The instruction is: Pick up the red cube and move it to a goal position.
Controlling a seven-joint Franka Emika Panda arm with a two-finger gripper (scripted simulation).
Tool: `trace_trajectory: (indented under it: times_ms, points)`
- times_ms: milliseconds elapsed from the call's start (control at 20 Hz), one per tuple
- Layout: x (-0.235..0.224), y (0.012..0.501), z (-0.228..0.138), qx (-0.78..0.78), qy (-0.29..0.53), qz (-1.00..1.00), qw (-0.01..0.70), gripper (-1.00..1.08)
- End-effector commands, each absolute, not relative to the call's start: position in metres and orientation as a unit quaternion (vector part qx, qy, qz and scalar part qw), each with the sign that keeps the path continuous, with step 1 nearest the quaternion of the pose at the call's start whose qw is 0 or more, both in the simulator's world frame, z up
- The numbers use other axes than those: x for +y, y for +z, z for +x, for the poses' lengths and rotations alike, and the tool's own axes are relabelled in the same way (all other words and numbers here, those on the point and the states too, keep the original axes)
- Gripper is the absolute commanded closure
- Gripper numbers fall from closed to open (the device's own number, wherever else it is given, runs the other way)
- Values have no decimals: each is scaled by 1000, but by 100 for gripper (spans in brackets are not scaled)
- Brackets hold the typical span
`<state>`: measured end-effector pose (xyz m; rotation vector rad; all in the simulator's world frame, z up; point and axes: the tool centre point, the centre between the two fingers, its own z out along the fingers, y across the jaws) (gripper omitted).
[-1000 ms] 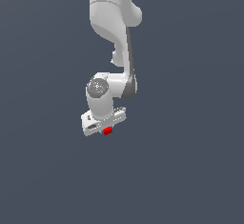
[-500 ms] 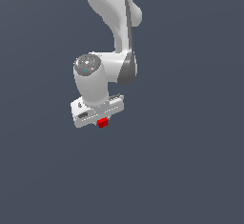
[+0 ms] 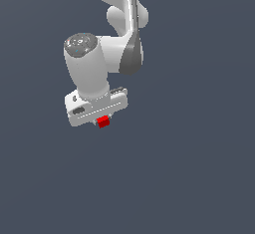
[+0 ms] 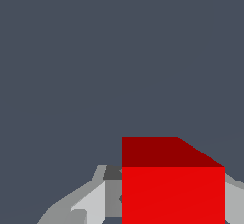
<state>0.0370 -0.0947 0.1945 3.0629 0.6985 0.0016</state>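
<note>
Exterior view first: the white Panda arm [image 3: 119, 24] comes down from the upper edge of the frame and bends at a grey-capped joint toward the exterior view's left, ending in a broad white hand. The gripper [image 3: 102, 121] points downward from that hand. Only a small part of it shows beneath the hand's flat underside. The red cube [image 3: 103, 122] sits right at that spot, touching the underside of the hand and poking out below it, a tiny bright block far smaller than the hand that carries it. Around it is nothing but a flat, even blue-grey backdrop; no table edge or shadow can be made out, so whether the cube hangs above a surface cannot be told from this view.

Wrist view next: the red cube [image 4: 172, 194] fills a large share of the near part of the picture, one bright face toward the camera and a darker red face angled away. Pale grey fingers [image 4: 93, 204] flank it, one plainly visible on one side and a sliver of the other at the opposite edge of the cube, both pressed against its sides. The fingers are closed down to the cube's width and grip it. Behind it lies the same plain blue-grey ground.
</note>
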Motion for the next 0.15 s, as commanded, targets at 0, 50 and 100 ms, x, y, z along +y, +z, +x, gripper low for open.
trace_trajectory:
  times_ms: [0,50,100]
  points:
    - [-95,200,38,222,0,975,0,108]
    - [-96,200,38,222,0,975,0,108]
    - [-96,200,38,222,0,975,0,108]
